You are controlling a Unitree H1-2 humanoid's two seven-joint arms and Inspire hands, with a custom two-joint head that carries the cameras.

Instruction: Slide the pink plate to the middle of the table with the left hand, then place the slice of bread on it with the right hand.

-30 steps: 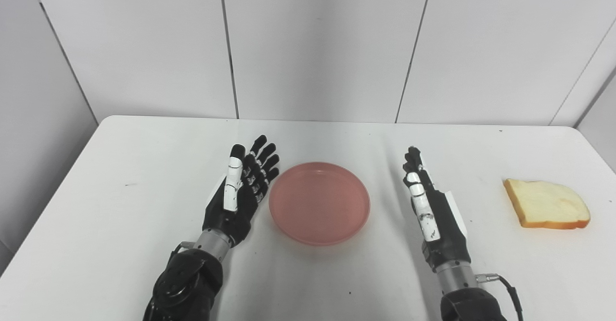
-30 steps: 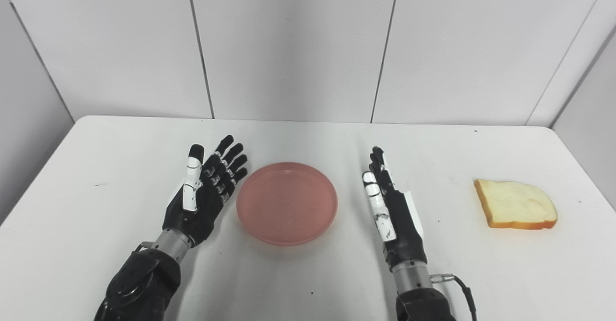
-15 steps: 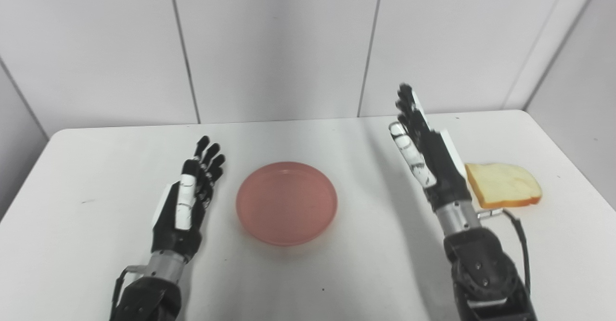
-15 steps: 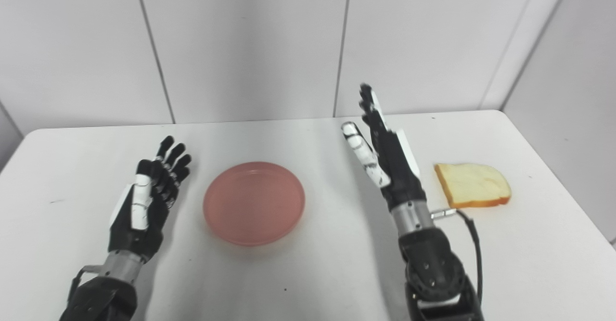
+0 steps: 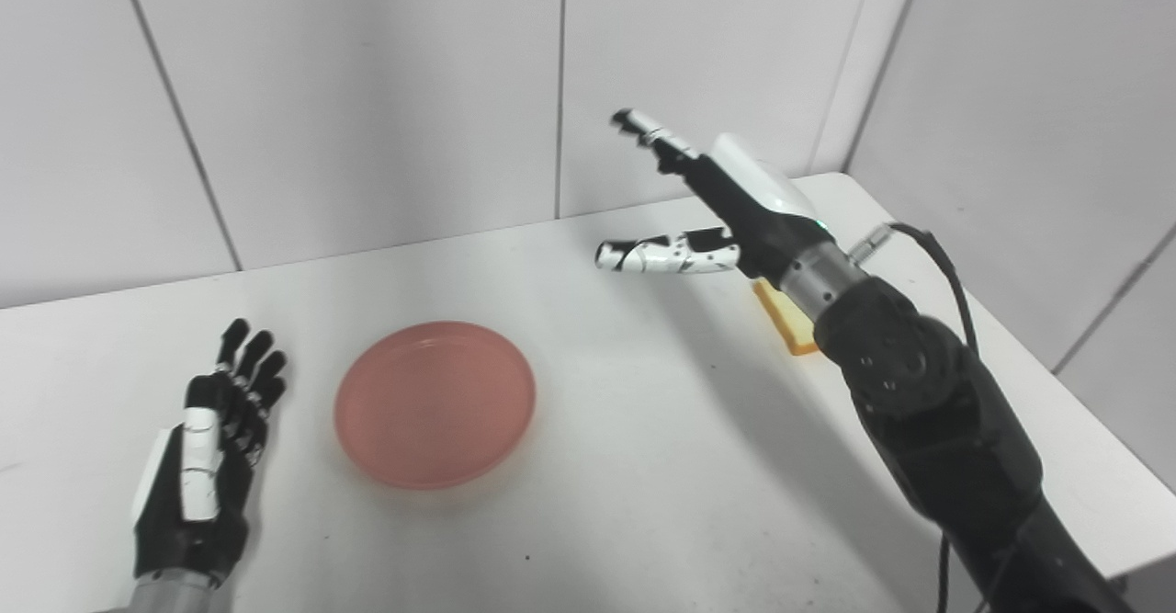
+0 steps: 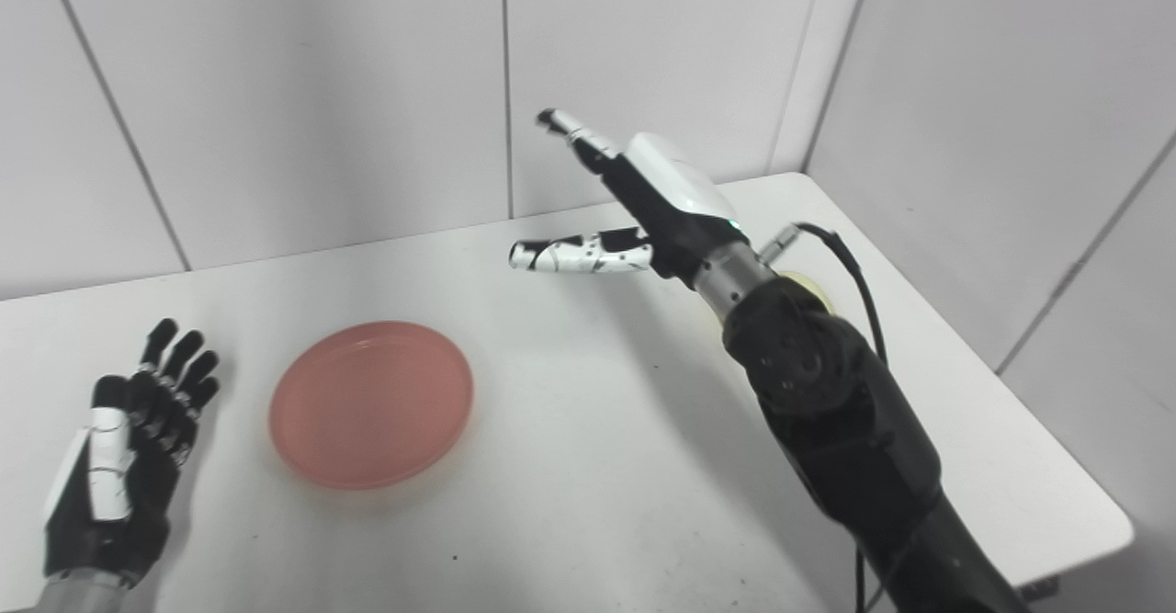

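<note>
Two hands show in the left eye view, both with fingers spread and holding nothing. The left hand (image 5: 197, 475) lies low at the near left of the white table (image 5: 643, 466), fingers pointing away, apart from the pink plate (image 5: 435, 402), which sits on the table just to its right with a clear strip of tabletop between them. The right hand (image 5: 712, 209) is raised well above the table toward the far right, its thumb stretched out to the left and its fingers reaching up and left against the grey wall (image 5: 367, 89). Of the slice of bread (image 5: 785, 323) only an orange-crusted edge shows, lying on the table directly beneath and behind the right wrist, well apart from the plate. In the right eye view the left hand (image 6: 119, 471) again rests open near the table's left edge, the plate (image 6: 372, 403) lying empty to its right and not touched. The right hand (image 6: 643, 213) hangs open above the far side of the table; a pale sliver of the bread (image 6: 808, 287) peeks out just behind the forearm, mostly hidden.
</note>
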